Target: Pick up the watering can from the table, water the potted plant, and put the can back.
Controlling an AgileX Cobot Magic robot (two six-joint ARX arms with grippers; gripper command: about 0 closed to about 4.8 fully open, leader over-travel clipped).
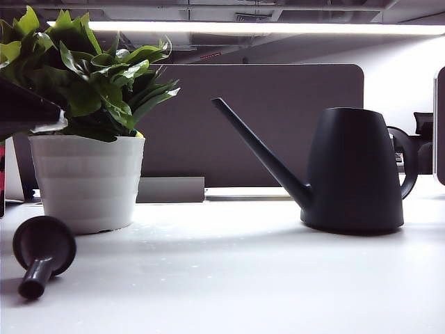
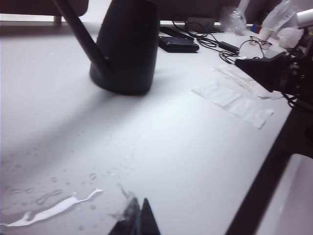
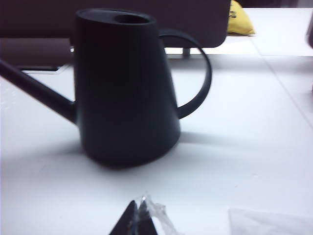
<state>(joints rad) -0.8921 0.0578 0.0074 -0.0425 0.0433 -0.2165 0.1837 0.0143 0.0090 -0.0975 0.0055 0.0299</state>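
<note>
On the smooth, slightly glossy white table (image 1: 243, 278) the matte black watering can (image 1: 351, 170) stands upright, its bell-shaped body tapering upward, its thin straight spout aimed up toward the potted plant (image 1: 87, 118), whose broad pointed leaves fill a ribbed white pot. A small black funnel-shaped piece (image 1: 42, 254) lies beside the pot. The right gripper (image 3: 138, 220) sits low, close in front of the can, jaws pressed together and empty. The left gripper (image 2: 137, 220) is likewise closed, well apart from the can, near a spilled puddle (image 2: 49, 213).
</note>
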